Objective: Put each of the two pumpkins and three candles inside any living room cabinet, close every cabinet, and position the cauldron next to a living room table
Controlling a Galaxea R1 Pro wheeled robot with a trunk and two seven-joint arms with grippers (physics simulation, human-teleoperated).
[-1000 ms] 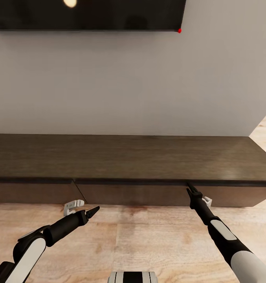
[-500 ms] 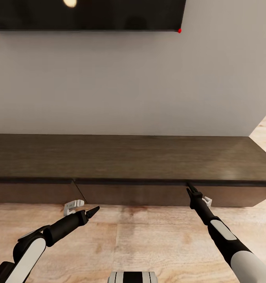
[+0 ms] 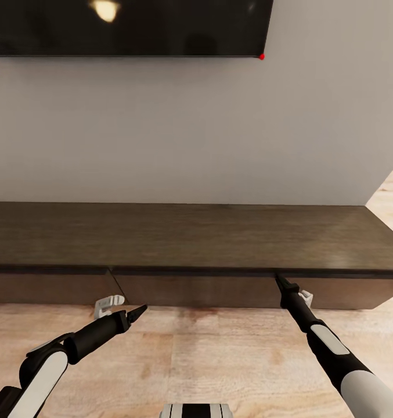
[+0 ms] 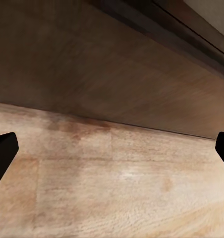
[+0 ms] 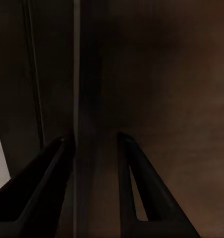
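Just right tool (image 3: 278,279), parted, at cabinet (image 3: 196,238) front; left tool (image 3: 139,312) apart, lower.

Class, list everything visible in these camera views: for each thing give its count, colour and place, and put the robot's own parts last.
Cabinet: one, dark brown wood, long and low against the wall, drawer fronts shut.
TV: one, black, on the wall above the cabinet, a light reflected in it.
Wall: one, pale grey, behind the cabinet.
Floor: light wood planks, in front of the cabinet.
Left gripper: one, black, above the floor, short of the drawer fronts; fingers wide apart in the left wrist view.
Right gripper: one, black, tip at the cabinet's top front edge; fingers apart in the right wrist view.
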